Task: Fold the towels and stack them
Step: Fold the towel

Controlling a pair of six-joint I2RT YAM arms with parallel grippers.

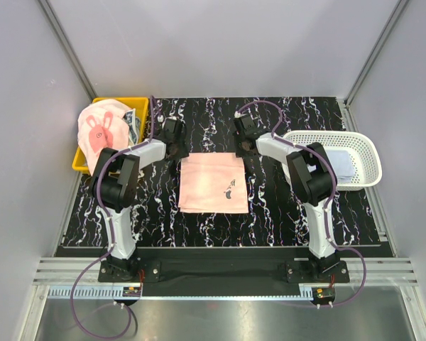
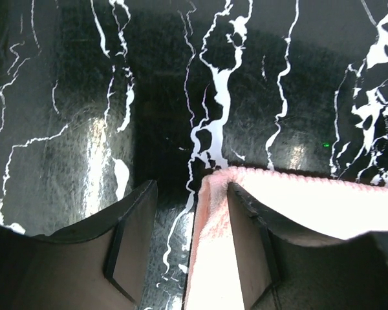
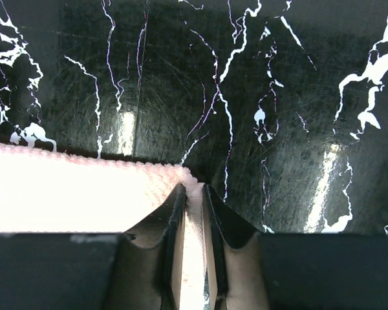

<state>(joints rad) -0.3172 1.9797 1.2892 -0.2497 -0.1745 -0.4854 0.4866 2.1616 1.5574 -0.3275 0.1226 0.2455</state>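
While one far corner is pinched, the other sits between spread jaws

As the pink towel (image 1: pixel 211 183) lies flat on the black marbled table (image 1: pixel 284 213), the right gripper (image 3: pixel 193 192) is clamped on its far right corner. At its far left corner the left gripper (image 2: pixel 191 188) stands with jaws apart, straddling the edge
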